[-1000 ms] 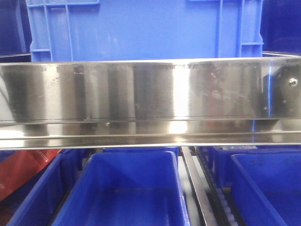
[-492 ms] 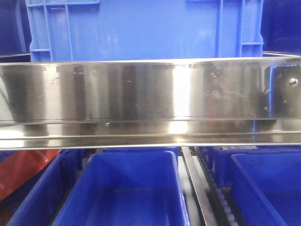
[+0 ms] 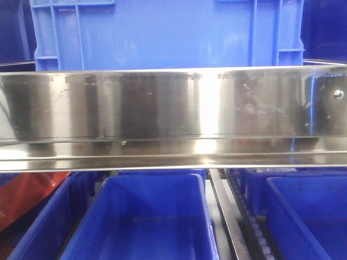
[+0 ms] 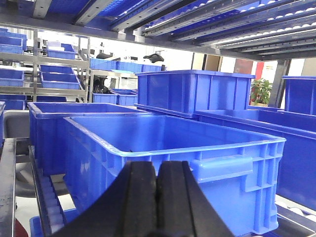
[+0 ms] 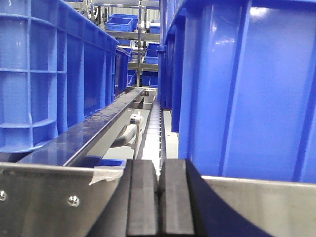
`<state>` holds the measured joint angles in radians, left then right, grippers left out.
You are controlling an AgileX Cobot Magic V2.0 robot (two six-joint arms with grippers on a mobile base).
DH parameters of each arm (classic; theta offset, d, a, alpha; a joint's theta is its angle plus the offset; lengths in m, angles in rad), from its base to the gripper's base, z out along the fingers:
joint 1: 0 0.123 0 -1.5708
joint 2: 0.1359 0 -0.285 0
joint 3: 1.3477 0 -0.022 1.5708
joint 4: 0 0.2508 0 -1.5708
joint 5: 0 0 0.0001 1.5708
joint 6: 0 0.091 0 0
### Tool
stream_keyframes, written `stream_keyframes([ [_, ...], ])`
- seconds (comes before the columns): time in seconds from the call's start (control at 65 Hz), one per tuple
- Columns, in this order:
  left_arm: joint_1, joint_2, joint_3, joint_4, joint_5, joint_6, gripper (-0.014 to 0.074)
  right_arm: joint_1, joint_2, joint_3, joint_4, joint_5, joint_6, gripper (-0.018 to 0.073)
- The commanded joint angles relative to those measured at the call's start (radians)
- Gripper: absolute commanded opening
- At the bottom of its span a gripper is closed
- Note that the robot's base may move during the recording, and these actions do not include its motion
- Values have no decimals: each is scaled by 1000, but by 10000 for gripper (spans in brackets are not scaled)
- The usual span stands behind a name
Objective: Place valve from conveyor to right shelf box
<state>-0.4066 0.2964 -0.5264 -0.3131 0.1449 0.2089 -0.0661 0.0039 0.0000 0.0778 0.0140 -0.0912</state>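
Note:
The valve and the conveyor are out of view in every frame. My left gripper (image 4: 158,169) is shut with nothing between its black fingers. It sits low in the left wrist view, just in front of the near wall of a blue shelf box (image 4: 207,148). My right gripper (image 5: 159,167) is also shut and empty. It is level with a steel shelf rail (image 5: 49,197), in the gap between two tall blue boxes (image 5: 237,89). Neither gripper shows in the front view. I cannot tell which box is the right shelf box.
In the front view a polished steel shelf rail (image 3: 173,108) runs across the middle. One big blue box (image 3: 162,32) stands above it and open blue boxes (image 3: 146,216) (image 3: 309,216) sit below on roller tracks (image 3: 255,233). A red object (image 3: 27,200) lies lower left.
Only the reflections on the steel rail have shifted. The dark patch near its right end has faded. The boxes have not moved.

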Motion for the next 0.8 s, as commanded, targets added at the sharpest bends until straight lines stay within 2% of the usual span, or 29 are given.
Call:
stream_keyframes([
  [0.0,-7,-4,7,4,-7,2,-111,0,-4,0,3,-24,-2,-162],
  [0.062,14,-10,43,14,-26,2,-111,0,-4,0,3,-24,-2,-162],
  [0.123,56,-34,99,81,-45,-9,-111,0,-4,0,3,-24,-2,-162],
  [0.2,124,-75,177,184,-50,-94,-111,0,-4,0,3,-24,-2,-162],
  [0.262,175,-113,235,321,-50,-194,-111,0,-4,0,3,-24,-2,-162],
  [0.323,225,-153,294,390,-58,-231,-111,0,-4,0,3,-24,-2,-162],
  [0.492,328,-292,431,367,-58,-237,-111,0,-4,0,3,-24,-2,-162],
  [0.6,389,-296,497,326,-87,-237,-111,0,-4,0,3,-24,-2,-162],
  [0.692,402,-296,526,313,-202,-237,-111,0,-4,0,3,-24,-2,-162],
  [0.785,402,-296,526,321,-195,-237,-111,0,-4,0,3,-24,-2,-162],
])
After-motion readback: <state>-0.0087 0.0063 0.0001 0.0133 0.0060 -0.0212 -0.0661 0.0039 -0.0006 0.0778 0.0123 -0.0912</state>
